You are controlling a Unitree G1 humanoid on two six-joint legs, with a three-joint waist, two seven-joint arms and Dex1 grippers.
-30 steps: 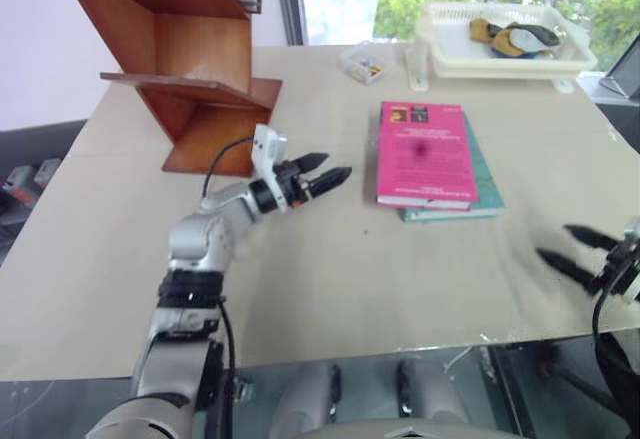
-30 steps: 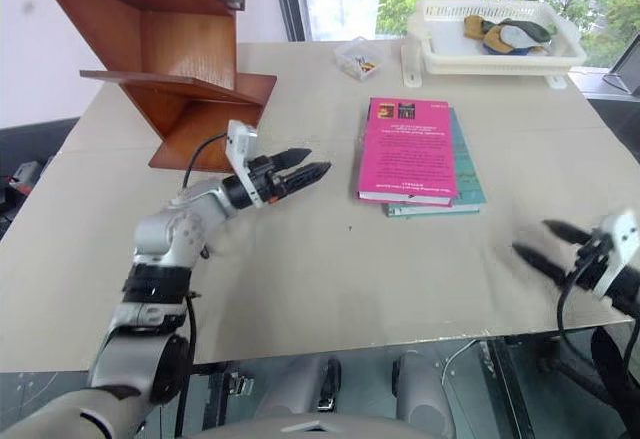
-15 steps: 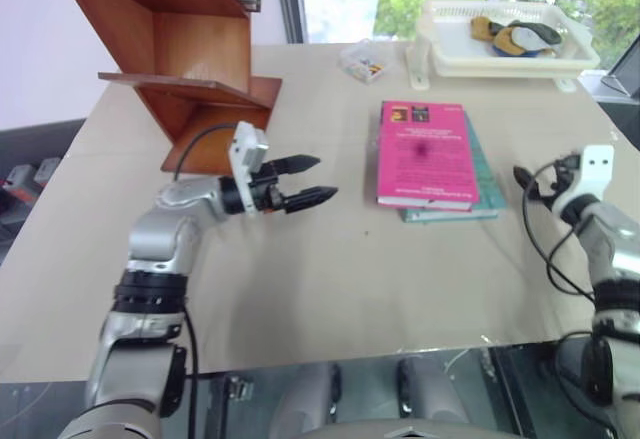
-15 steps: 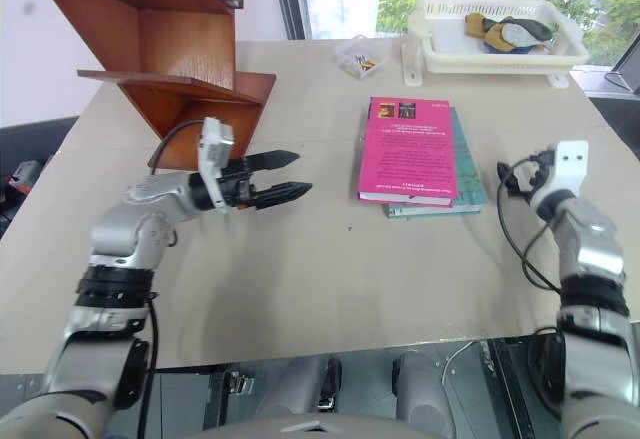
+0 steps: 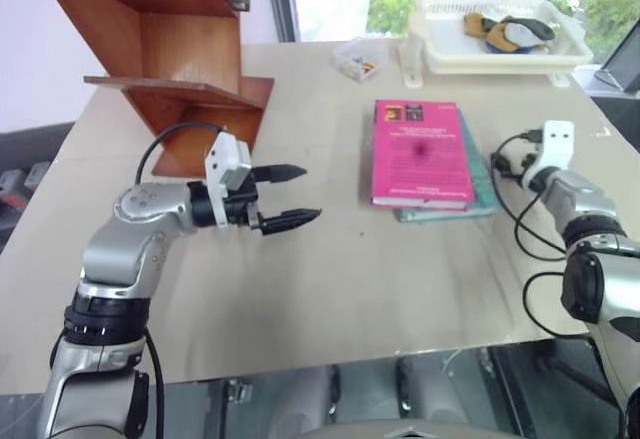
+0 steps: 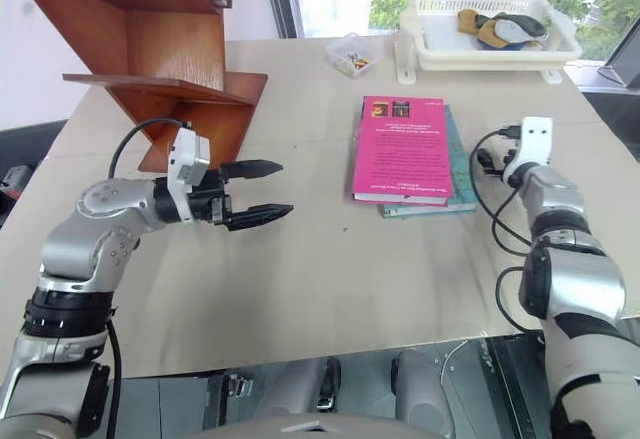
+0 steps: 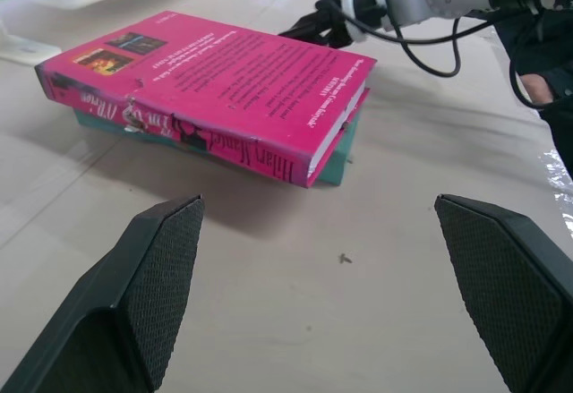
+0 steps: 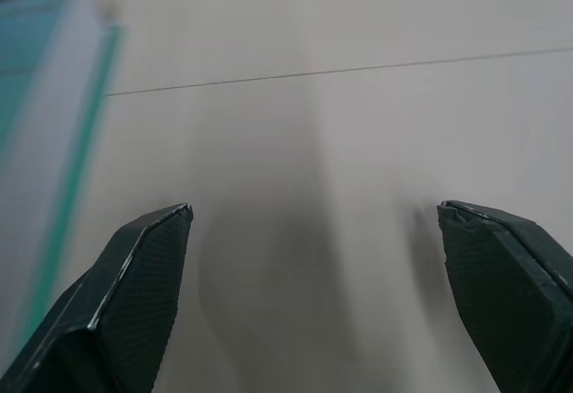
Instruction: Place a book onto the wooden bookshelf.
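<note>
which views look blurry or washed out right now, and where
Right wrist view: smeared throughout, the teal book's edge a soft streak, though the fingers stay crisp. Left wrist view: the pink book reads sharp. Left eye view: the window beyond the white tray is overexposed.

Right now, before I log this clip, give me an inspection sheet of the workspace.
Surface: beige table, bare in front.
Job's things: pink book lies flat on a teal book; wooden bookshelf at the far left.
Clutter: white basket holding items, small clear box, both at the far edge.
Grippers: left gripper open, empty, left of the books; right gripper open, empty, beside the books' right edge.
Cables: black loops on both wrists.
Surroundings: window with greenery behind.
</note>
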